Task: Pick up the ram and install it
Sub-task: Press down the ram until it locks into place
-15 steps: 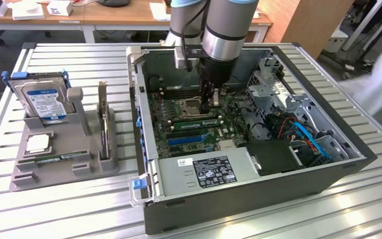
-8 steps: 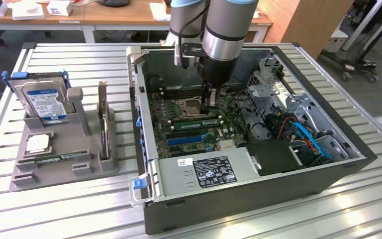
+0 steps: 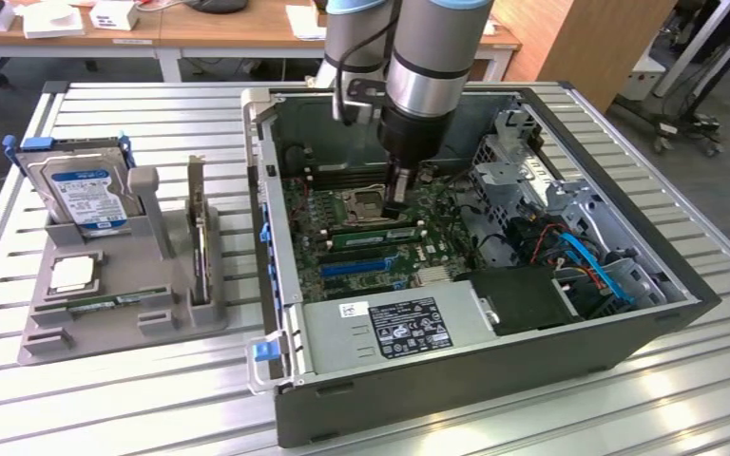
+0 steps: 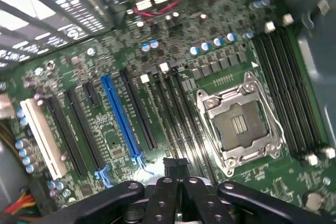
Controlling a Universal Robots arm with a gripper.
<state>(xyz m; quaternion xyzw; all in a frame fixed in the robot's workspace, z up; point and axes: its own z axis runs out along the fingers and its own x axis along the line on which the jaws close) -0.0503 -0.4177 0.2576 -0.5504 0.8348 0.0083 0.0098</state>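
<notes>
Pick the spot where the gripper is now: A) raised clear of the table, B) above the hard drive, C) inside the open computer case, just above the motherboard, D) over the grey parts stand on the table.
C: in the exterior view the gripper reaches down into the open computer case, beside the CPU socket on the motherboard.

Open computer case (image 3: 669, 313) on table; hard drive (image 3: 84, 195) upright in holder (image 3: 149, 313).
</notes>
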